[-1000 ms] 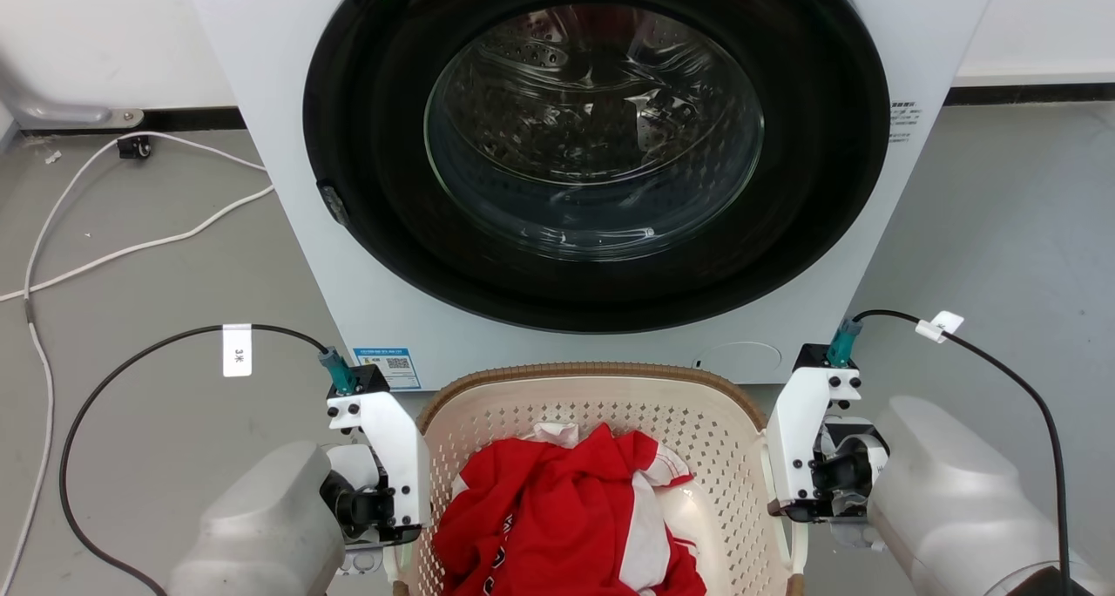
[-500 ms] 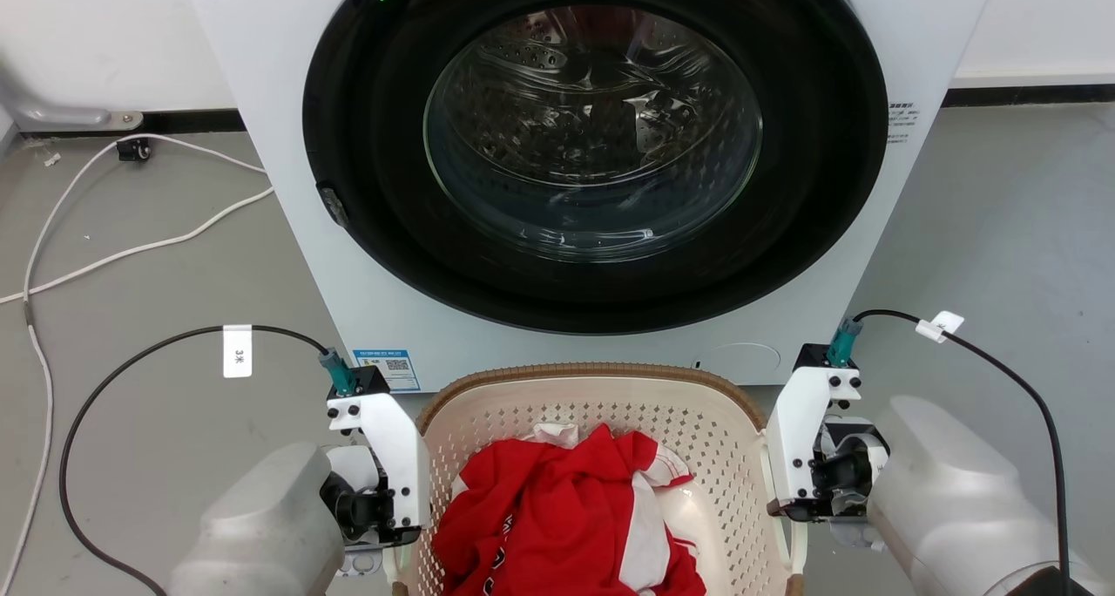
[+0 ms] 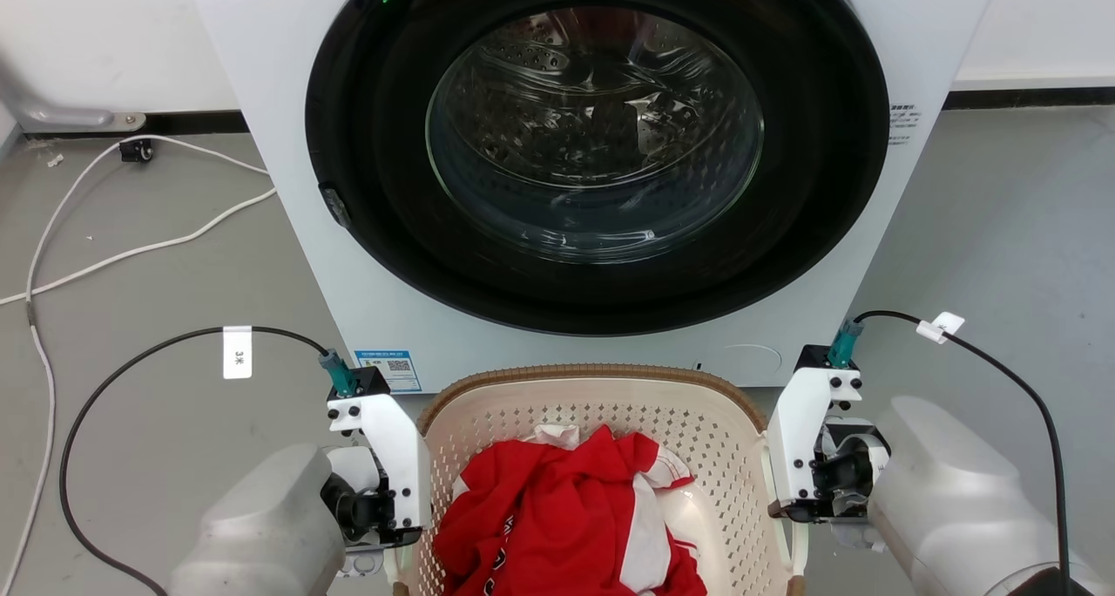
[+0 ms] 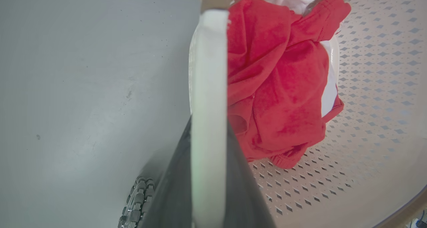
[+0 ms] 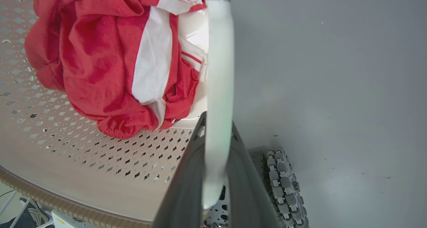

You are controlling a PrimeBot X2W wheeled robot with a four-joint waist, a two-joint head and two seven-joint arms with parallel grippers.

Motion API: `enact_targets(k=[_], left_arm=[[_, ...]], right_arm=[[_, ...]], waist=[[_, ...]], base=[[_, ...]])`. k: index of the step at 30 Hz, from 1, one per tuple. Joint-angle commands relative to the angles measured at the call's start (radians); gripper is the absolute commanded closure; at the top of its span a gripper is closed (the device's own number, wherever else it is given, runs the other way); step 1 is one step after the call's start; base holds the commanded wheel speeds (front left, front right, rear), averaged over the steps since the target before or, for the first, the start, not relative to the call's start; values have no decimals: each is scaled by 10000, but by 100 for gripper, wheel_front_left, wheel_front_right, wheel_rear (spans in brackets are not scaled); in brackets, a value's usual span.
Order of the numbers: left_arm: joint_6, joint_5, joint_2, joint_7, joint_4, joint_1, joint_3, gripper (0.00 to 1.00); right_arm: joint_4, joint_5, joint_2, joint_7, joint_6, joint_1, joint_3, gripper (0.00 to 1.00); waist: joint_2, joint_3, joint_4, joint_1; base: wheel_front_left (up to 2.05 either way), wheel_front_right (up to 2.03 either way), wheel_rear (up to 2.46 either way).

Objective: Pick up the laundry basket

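The laundry basket (image 3: 601,404), cream with perforated walls and a brown woven-look rim, sits low in the head view in front of the washer, between my two wrists. A red and white garment (image 3: 566,509) lies bunched inside it. My left gripper (image 4: 208,121) is shut on the basket's white left handle (image 4: 208,54), with a dark finger on each side of the strip. My right gripper (image 5: 217,118) grips the white right handle (image 5: 220,54) the same way. In the head view the white wrist mounts (image 3: 383,457) (image 3: 801,448) hide the fingers.
A white front-loading washing machine (image 3: 287,256) with its round glass door shut stands just beyond the basket. White cables (image 3: 131,247) trail over the grey floor at the left. Black cables (image 3: 131,361) (image 3: 1002,369) loop from my wrists. A treaded wheel (image 5: 283,184) sits under the basket's right side.
The whole head picture has slid down by a few pixels, so the camera moved slightly. Both grippers and the basket keep the same pose.
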Motion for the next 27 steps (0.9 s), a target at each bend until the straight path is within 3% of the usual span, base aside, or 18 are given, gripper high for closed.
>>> enact_targets(k=[1,27], left_arm=[[-120,-103,-269,-62,-184,-24,-7,100],[-121,-326,-229,-168,-230,34,-197,100]], right_arm=[[-100,20,327,33,135,102,-66,100],[-99,-230,351,152,135,135,-390,100]], waist=[[-1,0,-1,0],[-1,-28,-14,0]], base=[[0,0,0],[0,0,0]])
